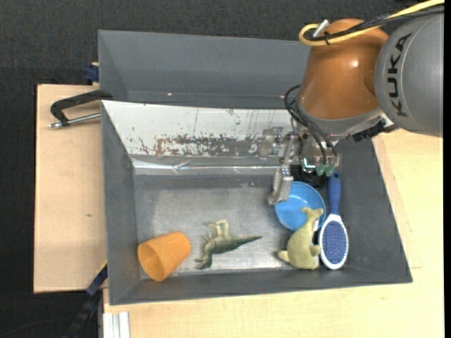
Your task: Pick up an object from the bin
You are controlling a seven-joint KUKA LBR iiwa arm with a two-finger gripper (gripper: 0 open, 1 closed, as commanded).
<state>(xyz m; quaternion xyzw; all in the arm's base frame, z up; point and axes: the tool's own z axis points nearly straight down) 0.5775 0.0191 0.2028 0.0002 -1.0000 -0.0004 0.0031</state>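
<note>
My gripper point(281, 191) hangs low at the right of the bin, by the upper left rim of a round blue bowl point(296, 210). The bowl lies on the bin floor, partly under the gripper. A yellow-green plush animal point(301, 245) leans against the bowl's lower right side. A blue-handled hairbrush point(333, 239) with a white-rimmed blue bristle pad lies just right of the plush, its handle running up under the wrist.
A green toy dinosaur point(222, 243) lies in the middle front of the bin. An orange cup point(163, 254) lies on its side in the front left corner. The arm's orange cover and cables hang over the bin's back right corner.
</note>
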